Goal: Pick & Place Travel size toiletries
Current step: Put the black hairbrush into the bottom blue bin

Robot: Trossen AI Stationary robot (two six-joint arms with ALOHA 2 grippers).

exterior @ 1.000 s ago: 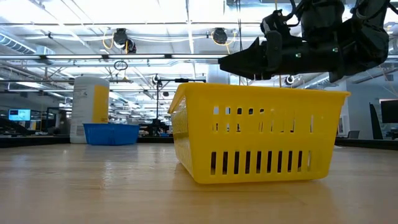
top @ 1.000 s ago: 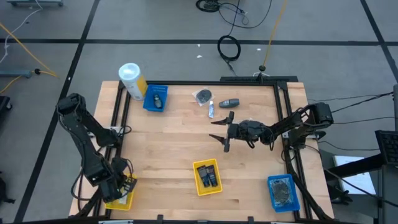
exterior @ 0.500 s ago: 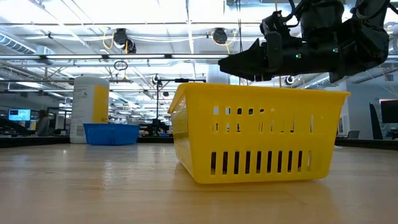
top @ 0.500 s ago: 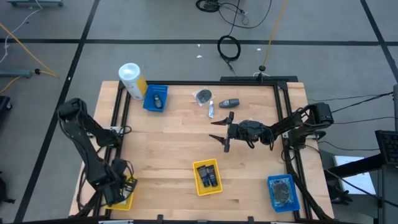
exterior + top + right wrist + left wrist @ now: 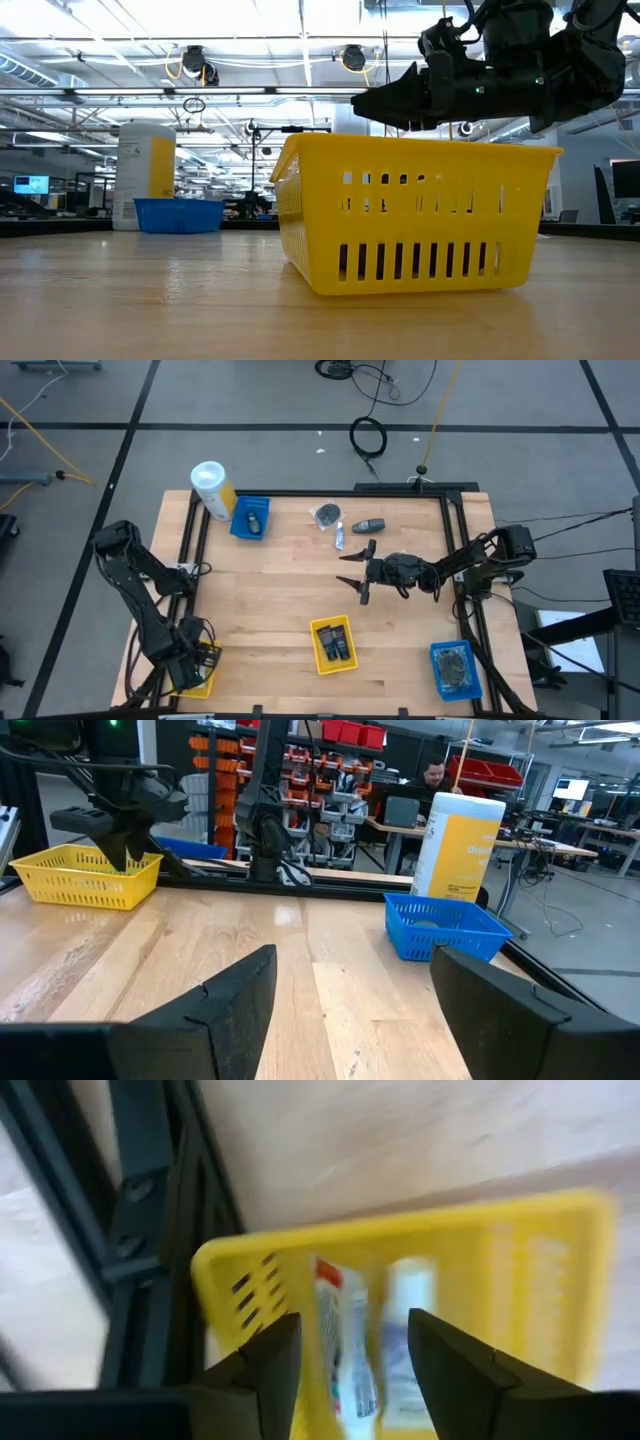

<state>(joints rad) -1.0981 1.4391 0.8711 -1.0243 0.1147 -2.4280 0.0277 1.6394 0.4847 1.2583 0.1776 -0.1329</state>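
My left gripper (image 5: 188,668) points down, open, over a yellow tray (image 5: 420,1225) at the table's near left corner. Two thin white tubes (image 5: 345,1350) lie in that tray below its spread fingers (image 5: 352,1323). My right gripper (image 5: 352,578) hangs open and level above the table's middle, nothing between its fingers (image 5: 355,960). Just beyond it on the wood lie a grey packet (image 5: 325,514), a white tube (image 5: 340,537) and a dark bottle (image 5: 370,524). The right wrist view shows the left gripper (image 5: 125,830) over its tray (image 5: 85,878).
A second yellow tray (image 5: 333,644) with small items stands at the near middle. A blue tray (image 5: 250,518) sits far left beside the white-and-yellow canister (image 5: 212,490), another blue tray (image 5: 455,668) near right. A black frame (image 5: 190,560) rims the table.
My left arm has sunk a little toward the yellow tray at the near left corner. My right arm has kept still.
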